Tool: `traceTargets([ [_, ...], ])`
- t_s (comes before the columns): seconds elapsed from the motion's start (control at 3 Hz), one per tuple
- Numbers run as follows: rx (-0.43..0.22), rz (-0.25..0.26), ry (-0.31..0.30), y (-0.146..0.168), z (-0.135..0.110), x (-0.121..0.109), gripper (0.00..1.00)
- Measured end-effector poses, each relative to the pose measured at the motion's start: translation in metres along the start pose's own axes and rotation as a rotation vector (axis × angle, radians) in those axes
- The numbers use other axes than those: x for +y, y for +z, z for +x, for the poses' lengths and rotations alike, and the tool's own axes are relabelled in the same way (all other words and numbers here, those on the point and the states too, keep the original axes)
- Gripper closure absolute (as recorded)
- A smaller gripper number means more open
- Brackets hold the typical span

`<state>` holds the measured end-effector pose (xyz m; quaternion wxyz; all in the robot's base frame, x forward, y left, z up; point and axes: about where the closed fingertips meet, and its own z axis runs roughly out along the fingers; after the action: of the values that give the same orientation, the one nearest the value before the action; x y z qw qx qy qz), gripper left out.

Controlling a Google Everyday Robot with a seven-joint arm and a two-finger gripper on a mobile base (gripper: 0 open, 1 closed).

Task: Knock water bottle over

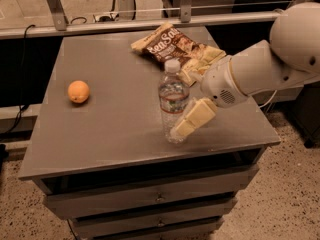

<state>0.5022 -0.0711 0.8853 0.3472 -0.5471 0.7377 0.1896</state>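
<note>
- Water bottle (173,104) is starting to tip left on the grey cabinet top (100,134), right of centre and toward the front edge. White cap on, long axis tilted slightly left.
- Gripper (187,101) is at the bottle's right side, low over the cabinet top, on the white arm that reaches in from the right.
- Gripper state: fingers spread wide, holding nothing. The lower finger (192,118) slants down and left, and its tip meets the bottle's lower right flank near the base. It looks like contact, but I cannot tell for certain. The upper finger sits by the bottle's shoulder, in front of the chip bag (170,44).
- Key relation: the bottle lies directly left of the gripper. A push leftward would therefore tip it toward the open middle of the cabinet top.
- Judgement: contact so low may slide the bottle rather than topple it. A push higher up, near the shoulder, should tip it more readily.
- The orange (78,91) sits well apart at the left, outside the likely fall line. The chip bag lies behind the bottle, near the far edge.
- Task status: not yet done, since the bottle is only starting to tip.
</note>
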Motion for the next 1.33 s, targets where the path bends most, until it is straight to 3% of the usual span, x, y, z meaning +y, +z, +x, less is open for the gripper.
traceTargets([
  [0.67, 0.029, 0.04, 0.111, 0.035, -0.023, -0.024, 0.0],
  [1.33, 0.066, 0.091, 0.163, 0.04, -0.009, -0.05, 0.0],
])
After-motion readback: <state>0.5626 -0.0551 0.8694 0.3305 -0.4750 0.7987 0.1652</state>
